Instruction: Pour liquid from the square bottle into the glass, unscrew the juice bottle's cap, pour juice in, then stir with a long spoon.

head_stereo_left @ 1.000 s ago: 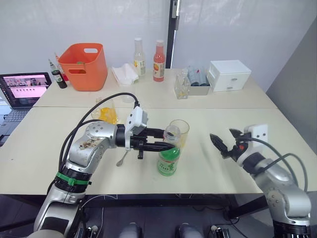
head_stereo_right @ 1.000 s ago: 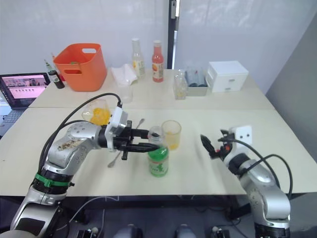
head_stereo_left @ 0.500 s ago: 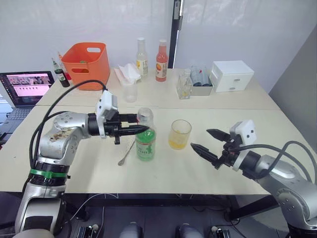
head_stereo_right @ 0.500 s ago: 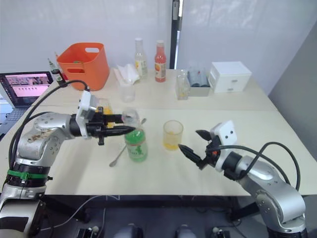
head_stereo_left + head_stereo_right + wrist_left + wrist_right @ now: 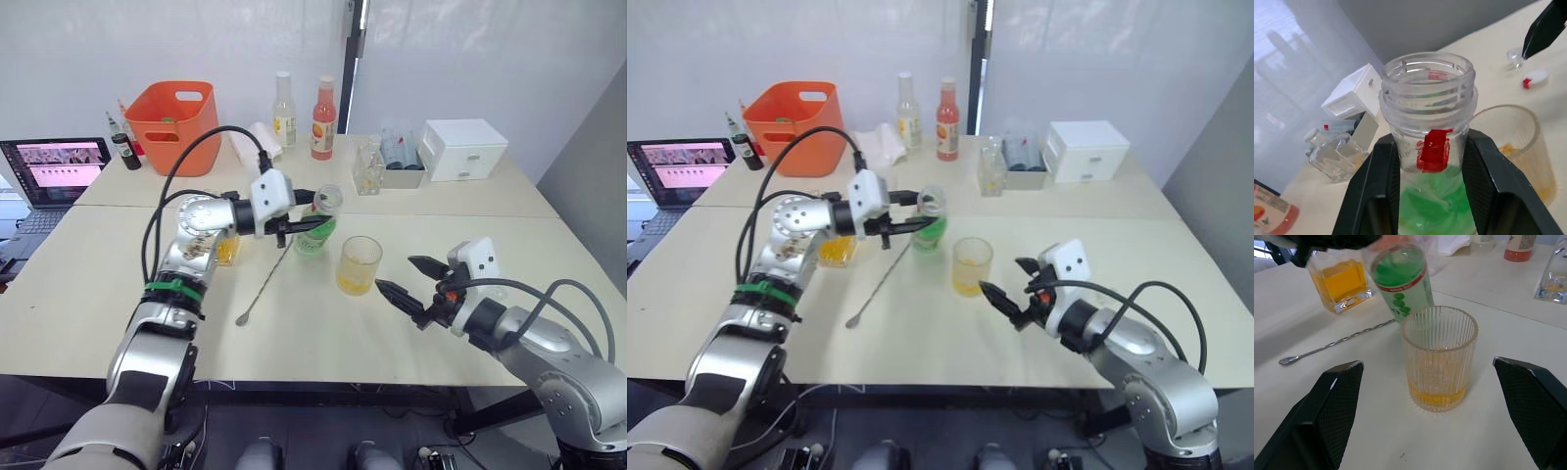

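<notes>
Green clear juice bottle point(image 5: 315, 233) with a white label sits at frame centre, lifted and tilted toward the ribbed clear glass tumbler point(image 5: 359, 265), its open neck clamped between the left gripper's point(image 5: 1432, 161) jaws. A little orange liquid lies in the tumbler on the pale tabletop point(image 5: 323, 333). At lower right the right gripper point(image 5: 400, 279) holds its jaws wide, empty, just beside the tumbler. The thin silver long spoon point(image 5: 263, 289) lies left of the tumbler, near the squat square bottle point(image 5: 1343, 284).
</notes>
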### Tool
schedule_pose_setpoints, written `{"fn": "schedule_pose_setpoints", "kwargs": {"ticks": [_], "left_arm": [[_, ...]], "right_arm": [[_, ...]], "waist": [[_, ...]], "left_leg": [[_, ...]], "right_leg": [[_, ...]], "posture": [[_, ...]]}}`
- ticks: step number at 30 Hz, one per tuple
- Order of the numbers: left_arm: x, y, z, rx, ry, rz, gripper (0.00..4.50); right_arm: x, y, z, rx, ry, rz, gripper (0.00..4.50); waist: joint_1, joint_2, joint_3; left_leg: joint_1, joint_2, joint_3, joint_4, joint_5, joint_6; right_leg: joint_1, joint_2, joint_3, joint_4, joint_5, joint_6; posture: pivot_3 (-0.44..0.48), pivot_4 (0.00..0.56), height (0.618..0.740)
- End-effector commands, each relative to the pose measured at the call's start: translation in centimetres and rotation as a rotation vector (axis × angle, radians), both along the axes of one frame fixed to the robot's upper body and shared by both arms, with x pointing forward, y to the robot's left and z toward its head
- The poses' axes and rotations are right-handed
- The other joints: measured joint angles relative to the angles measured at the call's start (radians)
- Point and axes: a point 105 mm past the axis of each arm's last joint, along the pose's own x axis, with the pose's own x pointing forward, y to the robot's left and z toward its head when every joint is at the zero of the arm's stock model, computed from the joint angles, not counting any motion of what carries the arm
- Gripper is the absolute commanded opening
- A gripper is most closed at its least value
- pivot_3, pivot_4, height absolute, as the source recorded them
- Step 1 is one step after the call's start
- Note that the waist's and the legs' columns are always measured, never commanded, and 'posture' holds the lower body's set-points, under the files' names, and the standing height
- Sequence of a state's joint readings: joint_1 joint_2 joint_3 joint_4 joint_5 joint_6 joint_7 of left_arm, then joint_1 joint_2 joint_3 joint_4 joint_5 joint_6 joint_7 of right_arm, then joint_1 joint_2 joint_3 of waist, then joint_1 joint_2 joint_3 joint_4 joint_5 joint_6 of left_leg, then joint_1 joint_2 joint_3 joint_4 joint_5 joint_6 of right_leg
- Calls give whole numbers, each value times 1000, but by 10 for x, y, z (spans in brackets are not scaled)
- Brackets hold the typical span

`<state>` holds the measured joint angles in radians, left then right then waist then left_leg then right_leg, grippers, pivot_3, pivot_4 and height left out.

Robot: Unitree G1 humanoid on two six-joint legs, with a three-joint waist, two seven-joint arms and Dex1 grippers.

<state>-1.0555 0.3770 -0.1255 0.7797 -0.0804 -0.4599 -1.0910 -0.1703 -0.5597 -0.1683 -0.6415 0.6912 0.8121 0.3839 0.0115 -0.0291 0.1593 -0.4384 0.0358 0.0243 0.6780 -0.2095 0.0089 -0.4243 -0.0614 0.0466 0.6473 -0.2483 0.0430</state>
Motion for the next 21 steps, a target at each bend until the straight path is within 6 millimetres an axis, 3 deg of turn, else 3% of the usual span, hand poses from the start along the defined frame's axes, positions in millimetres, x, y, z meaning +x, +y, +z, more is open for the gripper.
{"fn": "schedule_pose_setpoints", "kwargs": {"ticks": [1, 11, 21], "left_arm": [[1, -10, 23, 16, -235, 0, 1337], [8, -25, 7, 163, -470, 46, 1337], [20, -38, -5, 260, -581, 118, 1337]], "right_arm": [[-5, 6, 12, 12, -47, 5, 4484], [-6, 14, 14, 51, -51, -26, 4484], [-11, 16, 16, 77, -44, -33, 4484]], "waist": [[-1, 0, 0], [0, 0, 0], [0, 0, 0]], "left_leg": [[-1, 0, 0, 0, 0, 0], [-1, 0, -1, 0, 0, 0], [-2, -1, -1, 0, 0, 0]], "right_leg": [[-1, 0, 0, 0, 0, 0], [-1, 0, 0, 0, 0, 1], [-1, 0, 0, 0, 1, 2]], "posture": [[0, 150, 715], [0, 150, 715], [0, 150, 715]]}}
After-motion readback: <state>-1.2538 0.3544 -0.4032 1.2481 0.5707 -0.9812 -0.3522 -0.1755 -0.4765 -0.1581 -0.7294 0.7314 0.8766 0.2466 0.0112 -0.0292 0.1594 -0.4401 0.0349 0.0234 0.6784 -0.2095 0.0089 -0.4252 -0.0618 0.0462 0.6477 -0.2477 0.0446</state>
